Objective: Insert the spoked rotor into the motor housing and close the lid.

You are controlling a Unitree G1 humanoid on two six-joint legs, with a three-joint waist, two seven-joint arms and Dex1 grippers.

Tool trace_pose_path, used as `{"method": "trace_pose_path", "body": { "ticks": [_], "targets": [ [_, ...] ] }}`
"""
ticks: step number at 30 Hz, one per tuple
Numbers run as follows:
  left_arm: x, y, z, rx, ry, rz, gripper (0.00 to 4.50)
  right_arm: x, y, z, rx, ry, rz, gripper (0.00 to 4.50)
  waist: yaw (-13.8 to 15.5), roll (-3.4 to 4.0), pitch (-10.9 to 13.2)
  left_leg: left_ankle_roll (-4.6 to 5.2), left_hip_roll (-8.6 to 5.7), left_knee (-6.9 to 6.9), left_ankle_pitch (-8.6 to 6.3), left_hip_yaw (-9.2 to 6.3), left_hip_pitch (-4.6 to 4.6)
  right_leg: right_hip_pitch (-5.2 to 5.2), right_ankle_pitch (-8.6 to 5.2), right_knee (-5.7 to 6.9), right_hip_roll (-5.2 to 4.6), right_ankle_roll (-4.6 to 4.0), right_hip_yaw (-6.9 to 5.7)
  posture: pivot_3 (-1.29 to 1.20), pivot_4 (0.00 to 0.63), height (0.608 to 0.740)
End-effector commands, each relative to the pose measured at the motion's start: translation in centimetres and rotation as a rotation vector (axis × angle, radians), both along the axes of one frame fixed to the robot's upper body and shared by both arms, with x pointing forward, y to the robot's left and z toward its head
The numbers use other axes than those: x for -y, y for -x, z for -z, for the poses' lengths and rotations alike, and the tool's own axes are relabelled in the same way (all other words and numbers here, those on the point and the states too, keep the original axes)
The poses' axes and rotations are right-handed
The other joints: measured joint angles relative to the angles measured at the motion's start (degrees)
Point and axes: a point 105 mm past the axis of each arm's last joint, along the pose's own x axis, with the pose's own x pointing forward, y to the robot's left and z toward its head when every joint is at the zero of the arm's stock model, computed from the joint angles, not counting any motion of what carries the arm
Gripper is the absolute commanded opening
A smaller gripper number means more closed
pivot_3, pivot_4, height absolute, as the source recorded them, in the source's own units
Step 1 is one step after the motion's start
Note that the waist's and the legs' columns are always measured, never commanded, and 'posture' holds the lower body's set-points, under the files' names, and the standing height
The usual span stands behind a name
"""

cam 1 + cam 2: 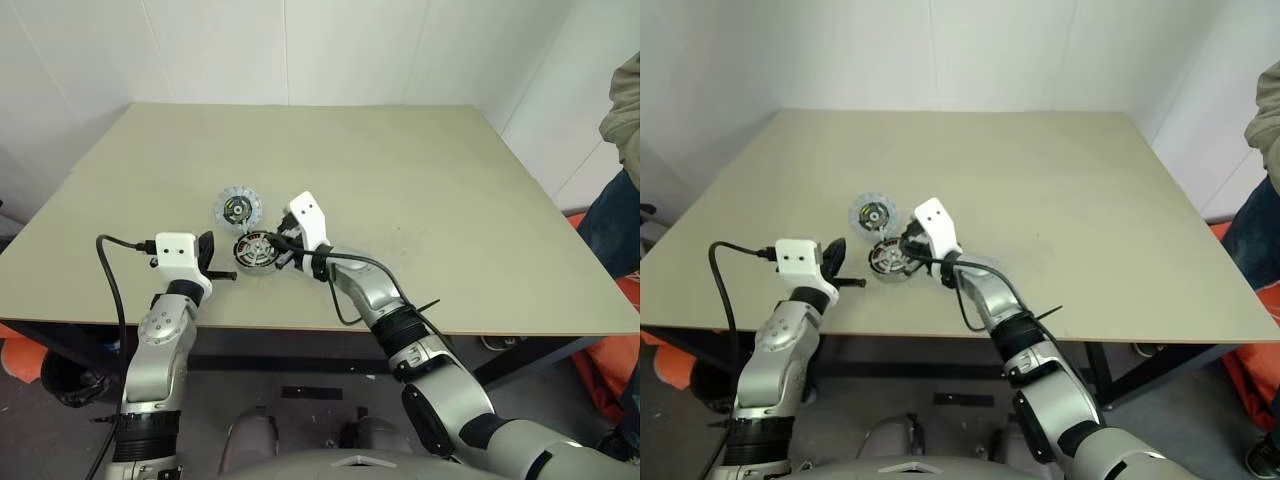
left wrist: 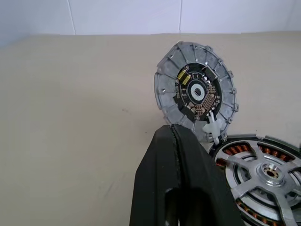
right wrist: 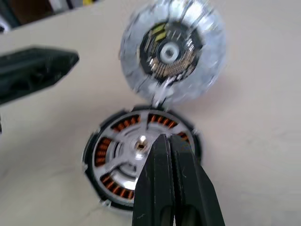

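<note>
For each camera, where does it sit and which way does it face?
Head views: from above, looking forward and down over the beige table; both arms show.
Left wrist view: along the shut left tool, toward the pale scalloped lid.
Right wrist view: along the shut right tool, over the silver spoked rotor seated within copper windings.
Shared: both wrist views show lid and rotor.

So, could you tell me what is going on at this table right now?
A two-armed robot is putting a small motor together on the table. The spoked rotor already sits inside the copper-wound motor housing, and the pale lid lies open beside it, not yet closed. The right pincer is shut, over the rotor; the left pincer is shut too, empty, just beside the parts.
</note>
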Motion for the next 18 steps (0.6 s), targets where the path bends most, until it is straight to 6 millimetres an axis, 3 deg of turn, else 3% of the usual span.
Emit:
{"method": "trace_pose_path", "body": {
  "ticks": [1,8,11,18],
  "targets": [
    [0.9,-0.1,-3.1,0.085,-0.049,0.120,0.00,2.2,-0.6,-2.8,0.070,-0.063,0.060,0.04,0.04,0.00,0.00,0.00,-0.01,0.00,0.00,0.00,0.00,0.00,0.00,0.00,0.00,0.00,0.00,0.00,0.000,0.740],
    [1.0,-0.2,-4.7,0.065,-0.160,0.294,0.00,7.5,-0.8,-1.8,0.042,-0.023,0.208,0.04,0.17,0.00,0.00,-0.01,-0.04,0.00,0.01,0.00,0.03,0.02,0.00,-0.01,0.00,0.01,0.01,0.00,0.000,0.740],
    [1.1,-0.4,-4.8,0.049,-0.176,0.334,0.92,8.3,-0.7,-1.1,0.026,-0.012,0.241,0.00,-0.12,0.00,0.00,-0.03,-0.03,0.00,0.02,0.00,0.07,0.02,0.00,0.05,0.00,0.00,0.02,0.00,0.000,0.740],
    [1.3,-0.9,-5.1,0.007,-0.230,0.424,3.14,7.9,-0.4,-1.0,0.015,-0.020,0.249,0.00,-0.05,0.00,0.00,-0.07,-0.01,0.00,0.04,0.00,0.08,-0.04,-0.06,0.19,0.02,-0.10,0.02,0.00,0.000,0.740]
  ]
}}
